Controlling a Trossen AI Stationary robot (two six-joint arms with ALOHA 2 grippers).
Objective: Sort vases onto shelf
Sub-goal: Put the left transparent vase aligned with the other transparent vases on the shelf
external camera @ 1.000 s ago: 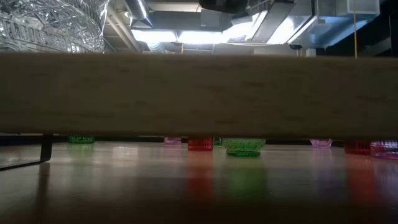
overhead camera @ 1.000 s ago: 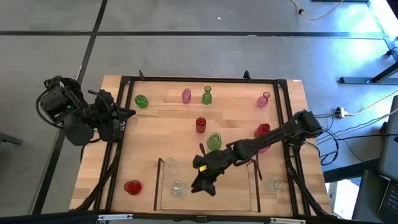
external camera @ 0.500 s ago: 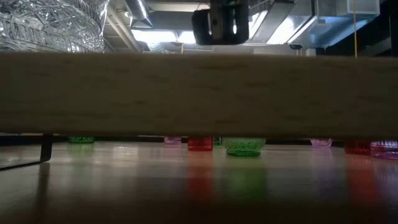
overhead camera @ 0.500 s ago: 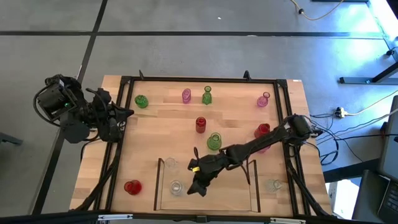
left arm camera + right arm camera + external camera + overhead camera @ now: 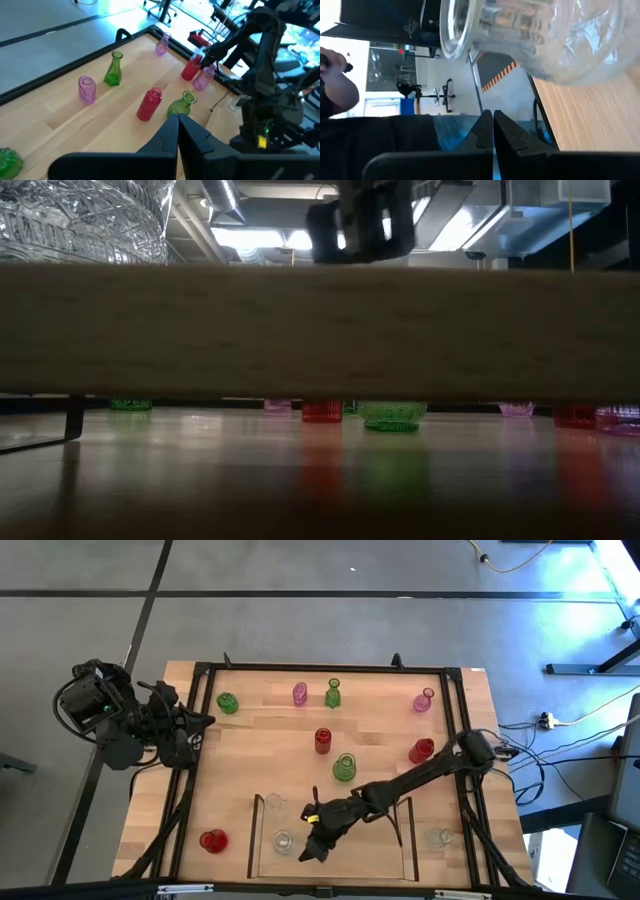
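Note:
The shelf (image 5: 412,840) lies at the table's near edge. Two clear vases (image 5: 284,840) (image 5: 273,803) stand in its left part. My right gripper (image 5: 306,852) is shut inside the shelf, just right of the nearer clear vase (image 5: 530,35), apart from it and holding nothing. My left gripper (image 5: 207,723) waits shut at the table's left edge (image 5: 177,122). Green (image 5: 344,767), red (image 5: 322,740) and pink (image 5: 299,693) vases stand upright on the far half of the table.
A red vase (image 5: 212,840) stands left of the shelf and a clear one (image 5: 438,837) right of it. A black frame (image 5: 330,668) rims the tabletop. In the low view the shelf's raised wooden board hides the upper parts of the vases. A person's hand (image 5: 337,85) shows in the room.
My right gripper has gone toward the table's near edge and a little left, farther into the shelf and closer to the nearer clear vase. No vase has moved.

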